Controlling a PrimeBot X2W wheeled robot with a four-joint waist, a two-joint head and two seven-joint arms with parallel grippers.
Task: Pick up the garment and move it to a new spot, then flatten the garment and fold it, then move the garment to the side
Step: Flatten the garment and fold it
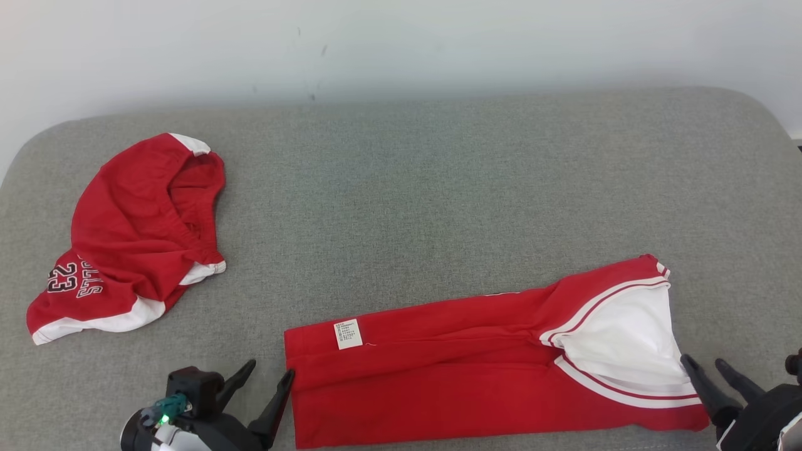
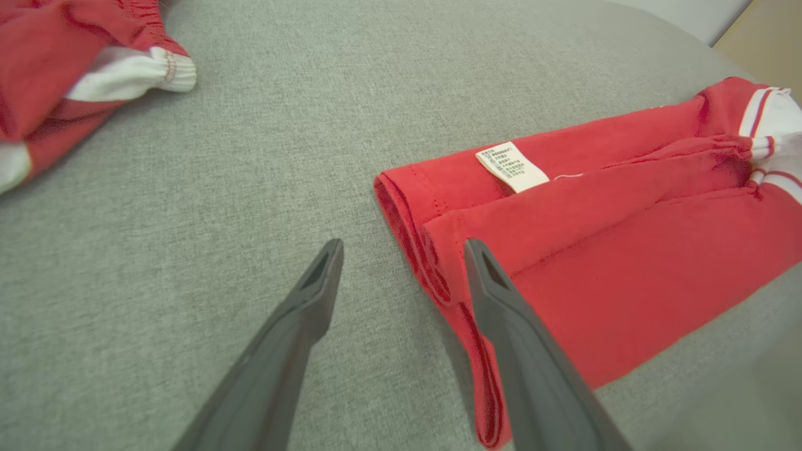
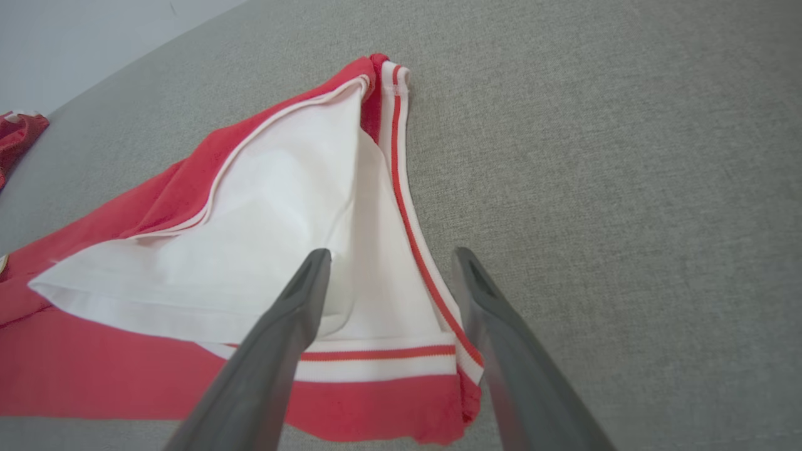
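1. Two grippers are seen, one at each end of the red garment (image 1: pixel 438 369) (image 2: pixel 626 250) (image 3: pixel 94 369), which lies as a long lengthwise-folded strip on the near part of the grey cushion (image 1: pixel 438 188).
2. Left gripper (image 1: pixel 270 369) (image 2: pixel 404 247): jaws spread, nothing held. In the left wrist view one finger is over the hem end and the other is over bare cushion.
3. Right gripper (image 1: pixel 702 361) (image 3: pixel 391 254): jaws likewise spread and empty. They are set astride the striped edge of the white panel (image 1: pixel 626 338) (image 3: pixel 282 207).
4. The care label (image 1: pixel 348 333) (image 2: pixel 512 166) is exposed near the hem end. A second red garment printed 23 (image 1: pixel 131 232) (image 2: pixel 50 50) is left crumpled, well apart to the far left.
5. Step judged: folding, with the lengthwise fold done and a crosswise fold outstanding. The move to the side is not yet done.
6. Next move, judged: all layers at each end need to be pinched, and one end carried over onto the other. Slippage of the loose upper fold should be watched.
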